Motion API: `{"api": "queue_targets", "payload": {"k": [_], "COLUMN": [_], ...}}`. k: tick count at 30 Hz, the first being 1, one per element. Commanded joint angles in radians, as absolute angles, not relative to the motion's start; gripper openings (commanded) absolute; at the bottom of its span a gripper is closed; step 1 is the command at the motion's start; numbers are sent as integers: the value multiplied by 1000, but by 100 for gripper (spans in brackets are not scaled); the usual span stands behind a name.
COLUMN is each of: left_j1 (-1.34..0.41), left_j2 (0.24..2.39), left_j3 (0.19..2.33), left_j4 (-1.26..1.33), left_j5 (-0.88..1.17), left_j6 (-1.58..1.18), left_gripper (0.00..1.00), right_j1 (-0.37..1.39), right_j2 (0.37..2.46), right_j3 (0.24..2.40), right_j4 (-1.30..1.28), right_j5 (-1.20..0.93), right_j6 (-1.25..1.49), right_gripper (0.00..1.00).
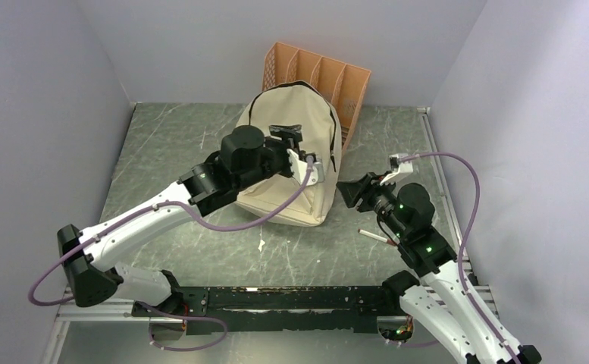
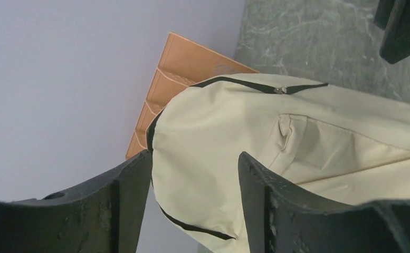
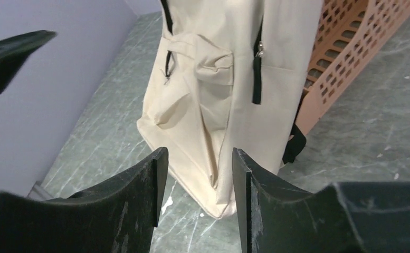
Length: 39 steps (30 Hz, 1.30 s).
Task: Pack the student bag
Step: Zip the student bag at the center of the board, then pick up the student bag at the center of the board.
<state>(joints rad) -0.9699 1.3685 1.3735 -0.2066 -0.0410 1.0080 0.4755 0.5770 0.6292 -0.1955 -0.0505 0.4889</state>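
The bag [image 1: 299,163] is seen on the table [image 1: 170,144], its top leaned against the organizer [image 1: 336,76]. The left gripper [image 2: 194,158] is held over it, jaws parted, nothing clamped. The right gripper [image 3: 198,153] is poised beside the bag's right edge, likewise spread and empty.

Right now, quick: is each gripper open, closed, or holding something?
Left gripper: open, holding nothing, above the student bag.
Right gripper: open, holding nothing.
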Motion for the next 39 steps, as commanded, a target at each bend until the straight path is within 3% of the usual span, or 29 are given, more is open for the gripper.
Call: {"api": "queue_targets", "payload": {"k": [1, 6, 9, 13, 15, 17, 20, 27, 39], "left_j1": [-937, -864, -782, -568, -482, -432, -386, -356, -312], "left_j2": [1293, 1225, 1202, 1225, 1283, 1357, 1475, 1641, 1880], "left_j3": [1305, 1175, 1131, 1125, 1156, 1205, 1282, 1374, 1545], "left_j4": [-32, 55, 37, 2, -28, -49, -60, 59, 40], "left_j5": [-63, -217, -291, -101, -1, 45, 131, 268, 281], "left_j6": [814, 494, 304, 138, 106, 85, 41, 6, 80], "left_gripper": [66, 69, 76, 89, 96, 96, 97, 97, 97], "right_j1": [480, 479, 479, 479, 479, 479, 478, 473, 462], "right_j2": [586, 641, 696, 815, 874, 939, 1027, 1196, 1406], "right_j3": [643, 676, 706, 779, 814, 854, 910, 998, 1094], "right_j4": [-172, -171, -156, -126, -123, -134, -135, -98, -48], "right_j5": [39, 113, 119, 90, 99, 113, 124, 175, 226], "right_j6": [462, 480, 490, 470, 472, 477, 462, 419, 338], "right_gripper": [52, 56, 57, 62, 72, 83, 85, 85, 83]}}
